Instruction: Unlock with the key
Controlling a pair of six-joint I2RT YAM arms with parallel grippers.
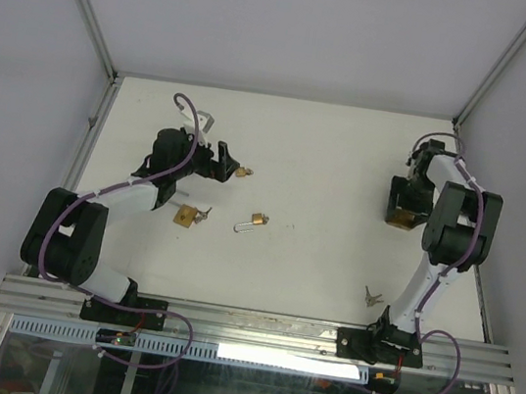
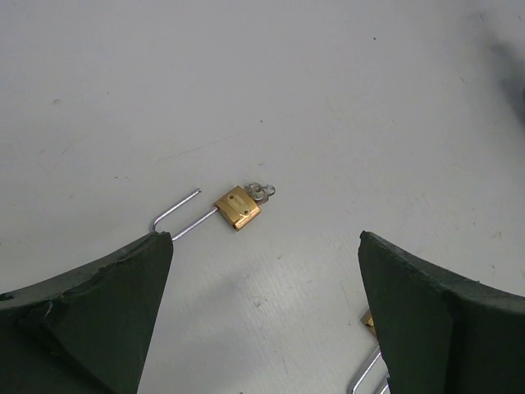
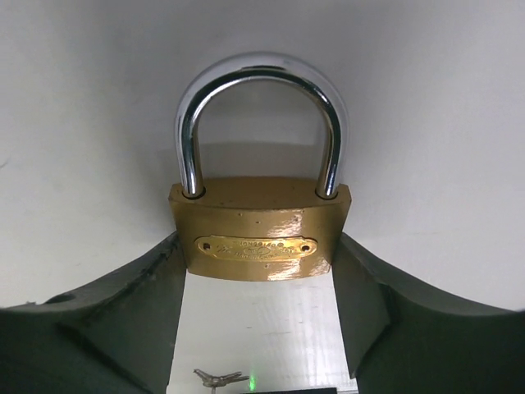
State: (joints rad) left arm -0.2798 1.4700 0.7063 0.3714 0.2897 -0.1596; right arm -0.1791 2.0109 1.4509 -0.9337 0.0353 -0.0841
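Note:
A large brass padlock (image 3: 258,215) with a closed steel shackle stands between the fingers of my right gripper (image 3: 258,250). Both pads press the sides of its body. The top view shows it at the table's right (image 1: 398,220), under the right gripper (image 1: 403,210). A loose key bunch (image 1: 371,295) lies nearer the right arm's base; the right wrist view shows that bunch (image 3: 217,377) below the padlock. My left gripper (image 2: 267,238) hangs open over bare table. Beyond it lies a small long-shackled padlock (image 2: 237,207) with a key (image 2: 261,191) in it.
Another small brass padlock (image 1: 184,215) with a key lies near the left forearm. A further one (image 1: 244,170) sits by the left fingertips (image 1: 223,163). The long-shackled padlock (image 1: 254,221) rests mid-table. White walls with metal rails surround the table (image 1: 330,148).

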